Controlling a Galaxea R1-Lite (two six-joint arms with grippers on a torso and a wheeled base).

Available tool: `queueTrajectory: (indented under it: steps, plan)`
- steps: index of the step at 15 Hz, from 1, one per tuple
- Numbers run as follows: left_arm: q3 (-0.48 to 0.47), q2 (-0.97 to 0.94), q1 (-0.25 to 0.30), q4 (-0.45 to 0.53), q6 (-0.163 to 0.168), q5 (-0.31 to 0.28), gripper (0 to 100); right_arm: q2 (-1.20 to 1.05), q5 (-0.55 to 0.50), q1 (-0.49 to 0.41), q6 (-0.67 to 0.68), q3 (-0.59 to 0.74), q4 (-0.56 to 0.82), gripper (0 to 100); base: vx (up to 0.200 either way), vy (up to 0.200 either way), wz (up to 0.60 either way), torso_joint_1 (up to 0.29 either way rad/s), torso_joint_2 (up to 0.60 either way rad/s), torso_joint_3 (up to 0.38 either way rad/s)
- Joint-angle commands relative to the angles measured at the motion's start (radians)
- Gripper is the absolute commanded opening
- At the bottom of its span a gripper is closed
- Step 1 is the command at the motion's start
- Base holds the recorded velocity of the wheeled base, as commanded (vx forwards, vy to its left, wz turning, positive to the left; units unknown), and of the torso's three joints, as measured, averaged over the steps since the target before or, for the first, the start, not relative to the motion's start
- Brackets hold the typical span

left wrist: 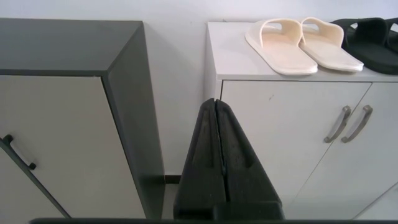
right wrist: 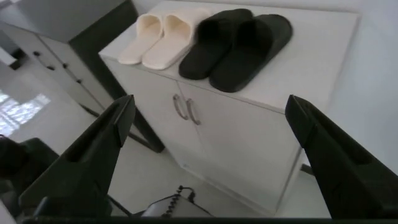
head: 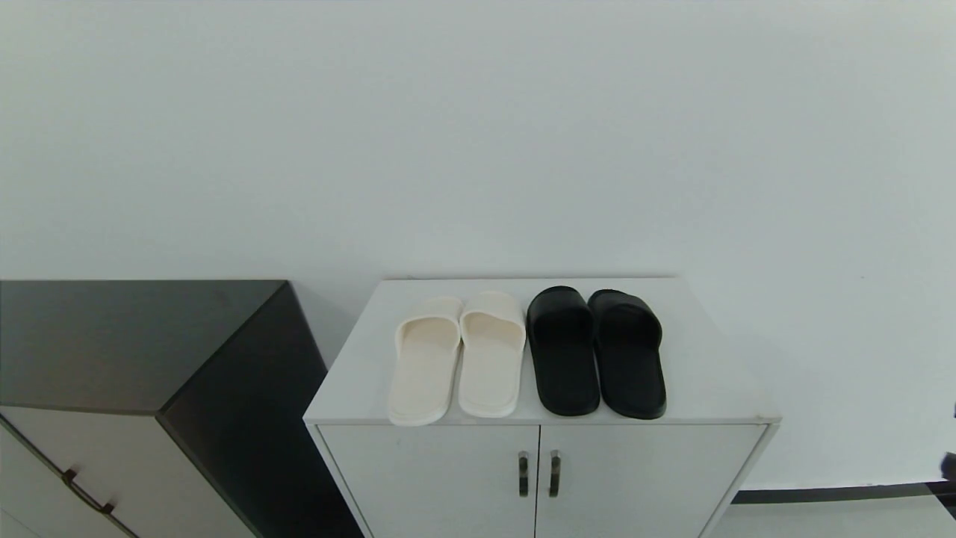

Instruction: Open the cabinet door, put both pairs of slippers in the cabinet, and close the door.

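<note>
A white cabinet [head: 418,478] stands against the wall with both doors closed and two metal handles [head: 538,473] at the centre seam. On its top lie a cream pair of slippers [head: 457,355] to the left and a black pair of slippers [head: 596,351] to the right, toes toward the wall. In the left wrist view my left gripper [left wrist: 219,124] is shut with nothing in it, low in front of the cabinet's left door [left wrist: 292,143]. In the right wrist view my right gripper [right wrist: 208,118] is wide open, set back from the cabinet at its right-hand side, above the handles [right wrist: 184,109].
A taller dark-topped cabinet [head: 134,336] with pale drawer fronts stands close on the left of the white one, with a narrow gap between them. A dark baseboard [head: 836,493] runs along the wall to the right, above the floor.
</note>
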Motion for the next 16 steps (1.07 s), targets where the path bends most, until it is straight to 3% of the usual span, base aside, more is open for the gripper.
queueTrajectory:
  steps: [1,3,9,16]
  plan:
    - [0.0,0.0,0.0,0.0,0.0,0.001,0,0.28,-0.291,0.347,0.109,-0.055,-0.141,100,0.0,0.0,0.0,0.0,0.0,0.0]
    - [0.0,0.0,0.0,0.002,0.0,0.0,0,0.419,-0.385,0.4,0.113,-0.063,-0.266,100,0.0,0.0,0.0,0.0,0.0,0.0]
    - [0.0,0.0,0.0,0.002,0.0,0.0,0,0.807,-0.626,0.385,0.166,-0.198,-0.452,100,0.0,0.0,0.0,0.0,0.0,0.0]
    - [0.0,0.0,0.0,0.003,0.0,0.0,0,1.106,-0.776,0.336,0.161,-0.339,-0.608,100,0.0,0.0,0.0,0.0,0.0,0.0]
